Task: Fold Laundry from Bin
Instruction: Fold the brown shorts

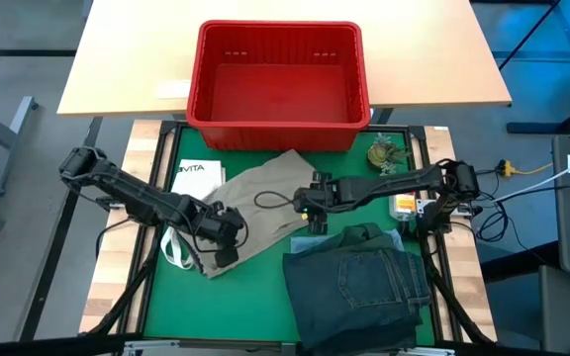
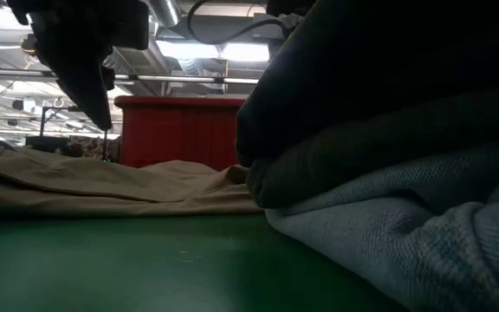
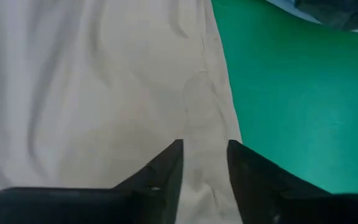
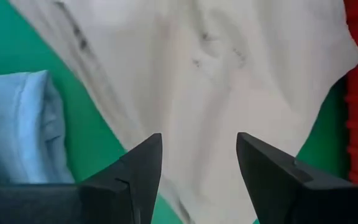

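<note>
A khaki-beige garment [image 1: 265,198] lies spread slantwise on the green mat [image 1: 255,307], in front of the red bin [image 1: 194,99]. My left gripper [image 1: 226,252] hovers open over the garment's near-left end. In its wrist view the fingers stand above a seam by the garment's edge [image 3: 219,106], touching nothing. My right gripper [image 1: 315,222] hangs open above the garment's right part [image 4: 229,81], clear of it. At the near right rests a stack of folded laundry [image 1: 359,282], with dark denim on top. Light blue cloth [image 4: 17,124] shows in the right wrist view.
A white tote bag [image 1: 176,247] and a printed sheet [image 1: 198,178] lie left of the garment. A small potted plant [image 1: 384,153] sits at the far right by the bin. The folded stack [image 2: 388,156] fills the low view's right. Bare mat shows at the near left.
</note>
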`<action>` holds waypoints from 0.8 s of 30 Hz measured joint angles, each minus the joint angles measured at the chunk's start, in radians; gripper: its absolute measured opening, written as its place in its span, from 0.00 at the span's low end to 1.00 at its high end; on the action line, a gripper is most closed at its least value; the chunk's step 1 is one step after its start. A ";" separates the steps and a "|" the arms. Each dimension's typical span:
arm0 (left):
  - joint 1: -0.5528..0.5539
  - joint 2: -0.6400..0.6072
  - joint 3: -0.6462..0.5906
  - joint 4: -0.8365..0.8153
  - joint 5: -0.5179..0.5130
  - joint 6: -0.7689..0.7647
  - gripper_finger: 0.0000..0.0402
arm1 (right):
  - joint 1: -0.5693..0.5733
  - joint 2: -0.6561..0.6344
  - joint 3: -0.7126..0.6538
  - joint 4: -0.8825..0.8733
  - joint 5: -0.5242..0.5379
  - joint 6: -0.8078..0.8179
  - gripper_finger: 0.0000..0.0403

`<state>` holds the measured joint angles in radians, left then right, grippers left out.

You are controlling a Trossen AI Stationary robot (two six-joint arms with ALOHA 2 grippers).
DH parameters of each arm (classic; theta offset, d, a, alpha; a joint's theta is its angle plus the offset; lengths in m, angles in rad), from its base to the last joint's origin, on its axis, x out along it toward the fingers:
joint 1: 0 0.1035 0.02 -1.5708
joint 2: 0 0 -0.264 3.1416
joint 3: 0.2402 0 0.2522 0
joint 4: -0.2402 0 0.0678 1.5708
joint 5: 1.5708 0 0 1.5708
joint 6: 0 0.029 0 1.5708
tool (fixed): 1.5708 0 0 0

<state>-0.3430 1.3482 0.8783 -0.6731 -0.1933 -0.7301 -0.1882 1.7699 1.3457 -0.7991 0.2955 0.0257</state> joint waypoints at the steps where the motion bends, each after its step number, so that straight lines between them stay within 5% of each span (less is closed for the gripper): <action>1: -0.006 0.002 0.000 0.000 -0.003 -0.001 0.32 | 0.006 0.000 0.000 -0.003 0.000 0.000 0.51; 7: -0.016 0.051 0.001 0.010 -0.015 -0.001 0.50 | 0.011 0.000 -0.009 -0.038 0.003 -0.059 0.51; 12: -0.017 0.126 0.001 0.011 -0.033 -0.001 0.57 | 0.011 0.001 -0.064 -0.042 0.027 -0.145 0.51; 18: -0.015 0.209 0.001 0.010 -0.025 -0.001 0.54 | 0.009 0.001 -0.149 -0.031 0.054 -0.169 0.51; 24: -0.015 0.222 0.001 0.010 0.037 0.025 0.40 | -0.036 0.002 -0.216 0.034 0.097 -0.166 0.51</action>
<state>-0.3584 1.5706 0.8795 -0.6628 -0.1559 -0.7053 -0.2239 1.7714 1.1294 -0.7656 0.3925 -0.1402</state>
